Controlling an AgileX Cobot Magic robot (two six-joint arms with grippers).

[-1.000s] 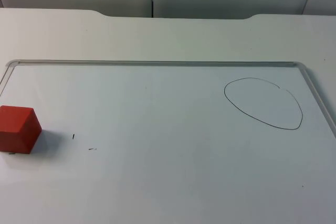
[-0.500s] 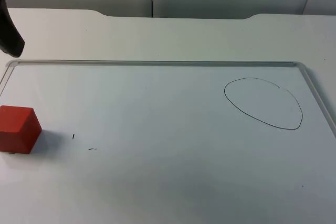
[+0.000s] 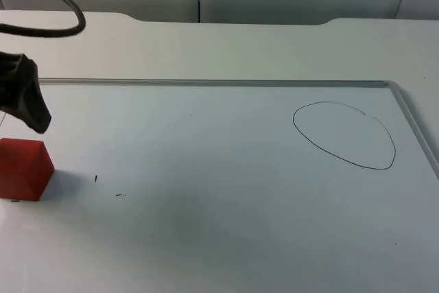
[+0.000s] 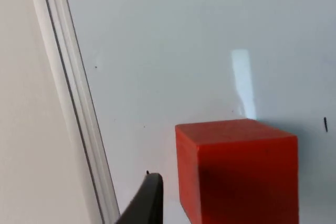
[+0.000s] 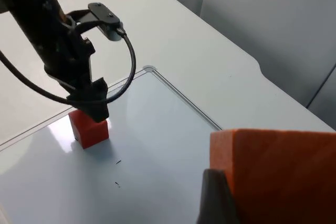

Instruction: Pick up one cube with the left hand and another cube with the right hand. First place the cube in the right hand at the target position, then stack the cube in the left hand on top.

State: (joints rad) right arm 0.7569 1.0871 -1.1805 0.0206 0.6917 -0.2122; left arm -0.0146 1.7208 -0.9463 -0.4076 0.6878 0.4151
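A red cube point(image 3: 24, 168) sits at the far left of the whiteboard, also seen as the red cube point(image 4: 236, 169) in the left wrist view. My left gripper point(image 3: 33, 116) hangs open just above and behind it, one black fingertip point(image 4: 144, 203) beside the cube's left face without touching it. My right gripper point(image 5: 262, 208) is held high off the table, shut on an orange cube point(image 5: 278, 166). From there the left arm point(image 5: 63, 51) stands over the red cube point(image 5: 89, 129). A hand-drawn oval point(image 3: 345, 135) marks the board at the right.
The whiteboard's raised clear rim point(image 3: 206, 83) runs along the back and down both sides, and passes close to the left of the red cube as the rim point(image 4: 73, 103). Two tiny pen marks point(image 3: 96, 178) lie right of the cube.
My left arm has come into the top view from the upper left and lowered towards the red cube. The cube has not moved.
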